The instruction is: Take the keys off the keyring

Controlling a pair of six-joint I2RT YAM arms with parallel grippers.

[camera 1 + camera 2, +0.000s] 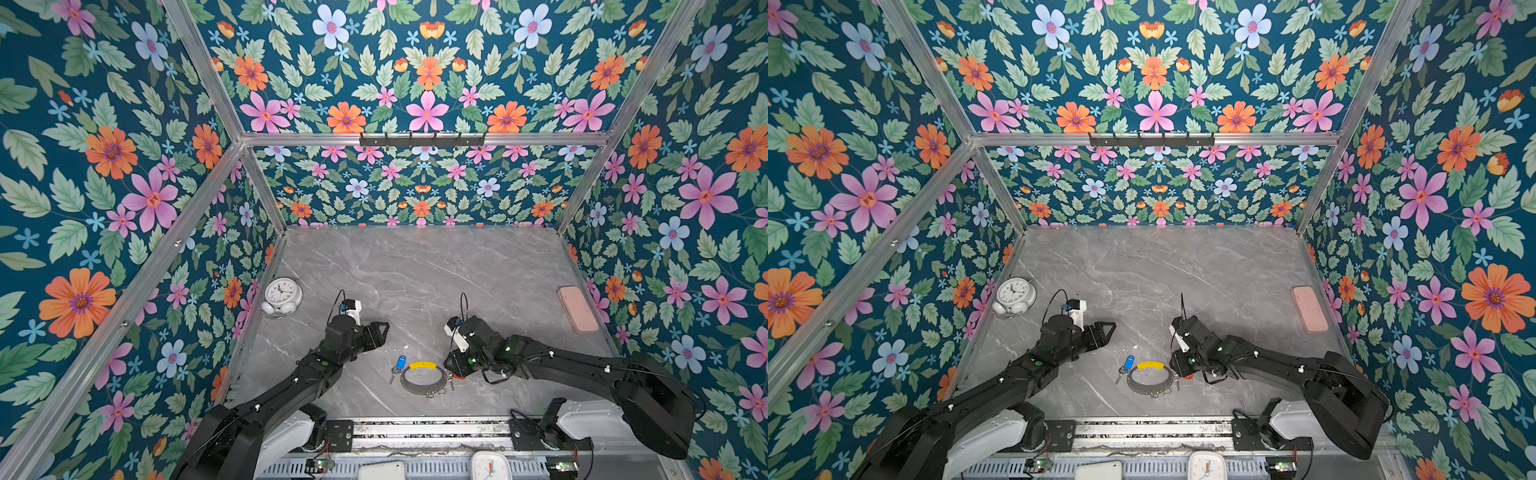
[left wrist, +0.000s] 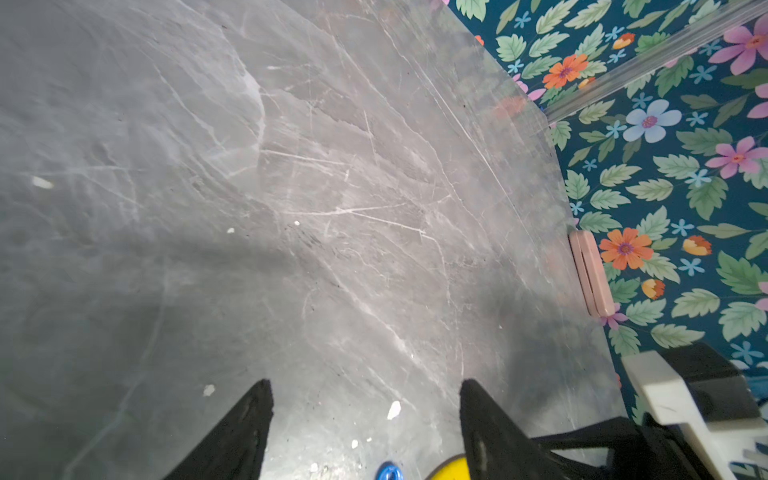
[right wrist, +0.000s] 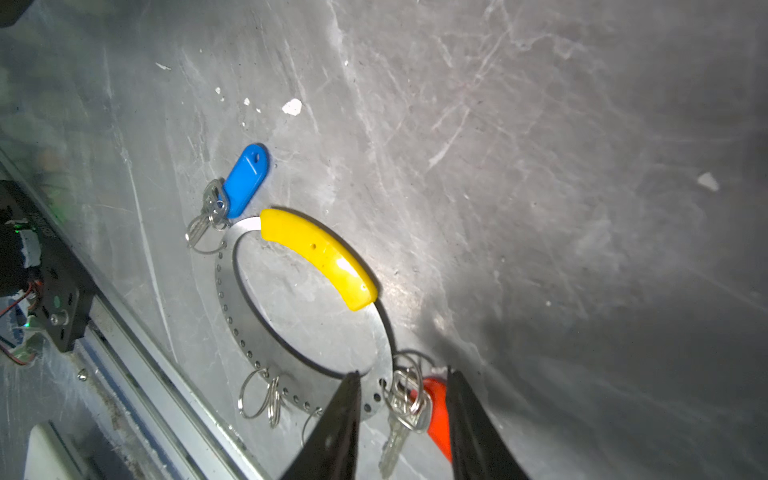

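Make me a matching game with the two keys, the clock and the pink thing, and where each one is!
Things:
1 blue-tagged key
2 red-tagged key
3 white alarm clock
4 pink case

Places:
A by the right wall
B straddled by the right tool
C next to the yellow sleeve, at its end
D by the left wall

Pairs: 1-C, 2-B, 3-D, 4-A

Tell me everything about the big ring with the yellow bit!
The keyring is a flat grey metal hoop with holes along its band and a yellow sleeve over one arc. It lies flat on the marble table. Bare split rings, a blue-tagged key and a red-tagged key attach to it; the right gripper's jaws straddle the red one.
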